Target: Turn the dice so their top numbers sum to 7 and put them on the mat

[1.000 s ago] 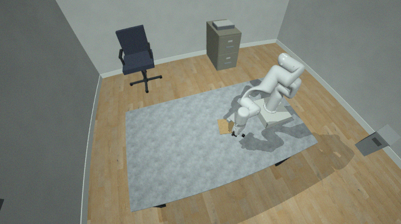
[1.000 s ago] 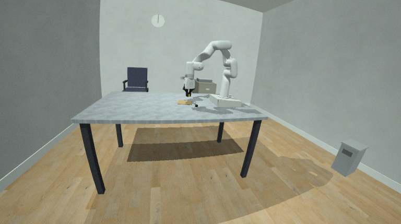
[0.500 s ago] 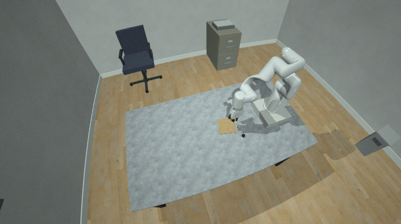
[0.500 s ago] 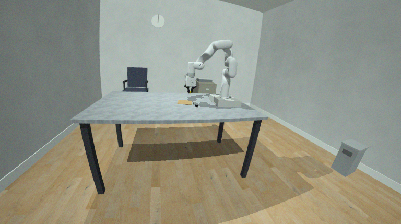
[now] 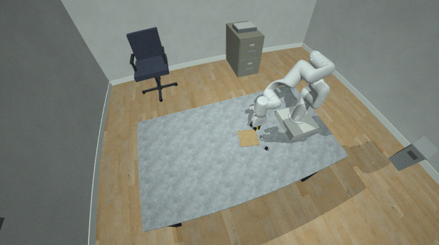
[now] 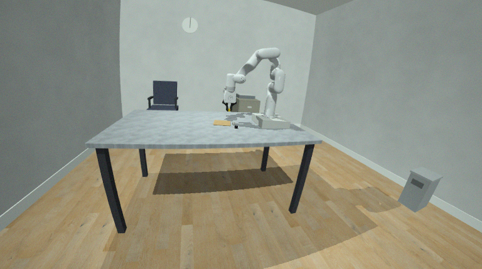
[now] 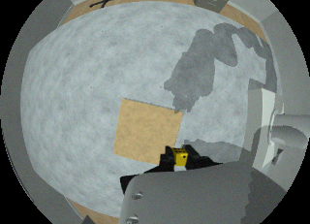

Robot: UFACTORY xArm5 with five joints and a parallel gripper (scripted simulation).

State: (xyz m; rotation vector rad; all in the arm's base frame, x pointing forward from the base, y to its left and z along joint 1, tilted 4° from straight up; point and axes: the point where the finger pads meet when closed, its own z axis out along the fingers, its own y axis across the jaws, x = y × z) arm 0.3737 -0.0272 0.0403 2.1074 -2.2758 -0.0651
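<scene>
My gripper (image 5: pixel 257 128) (image 6: pixel 229 109) (image 7: pixel 176 154) is shut on a yellow die (image 5: pixel 257 128) (image 6: pixel 229 110) (image 7: pixel 181 158) and holds it above the table, by the mat's back right corner in the top view. One pip shows on a side of this die in the wrist view. The square tan mat (image 5: pixel 248 137) (image 6: pixel 221 123) (image 7: pixel 147 132) lies flat. A white die (image 5: pixel 262 138) (image 6: pixel 234 123) lies on the table just right of the mat. A black die (image 5: pixel 266 148) (image 6: pixel 236 126) lies on the table to the mat's front right. Their top numbers are too small to read.
The robot's base block (image 5: pixel 296 125) (image 6: pixel 273 122) stands on the grey table (image 5: pixel 194 164) (image 6: pixel 159 131) to the right of the mat and dice. The arm's shadow falls across the table near the white die. A chair and a cabinet stand on the floor beyond the table.
</scene>
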